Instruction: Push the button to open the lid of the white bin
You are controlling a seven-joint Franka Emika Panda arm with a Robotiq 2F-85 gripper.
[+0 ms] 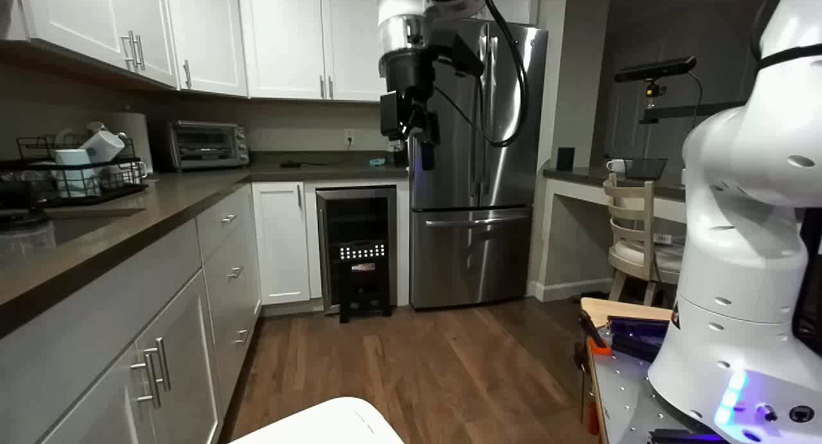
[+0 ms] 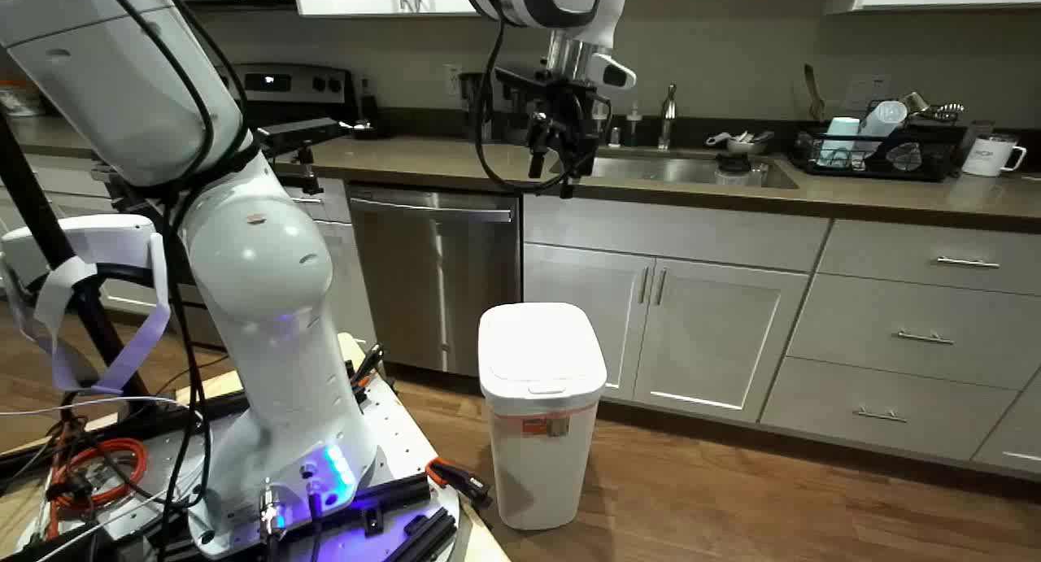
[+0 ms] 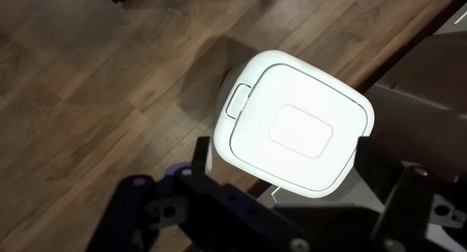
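Observation:
The white bin (image 2: 541,464) stands upright on the floor beside the robot's table in an exterior view. Its lid (image 2: 537,346) lies flat and closed. In an exterior view only a corner of the lid (image 1: 331,425) shows at the bottom edge. In the wrist view the whole lid (image 3: 303,99) is seen from above, and the button (image 3: 239,100) is a small outlined tab at its left edge. My gripper (image 3: 282,144) is open and empty, high above the bin and apart from it. It also shows in both exterior views (image 1: 412,142) (image 2: 553,178), at about counter height.
White lower cabinets (image 2: 683,334) and a dishwasher (image 2: 439,277) stand behind the bin under the counter (image 2: 878,192). The robot's table (image 2: 407,432) is close to the bin, with an orange-handled clamp (image 2: 459,477) at its edge. A fridge (image 1: 472,257) stands farther off.

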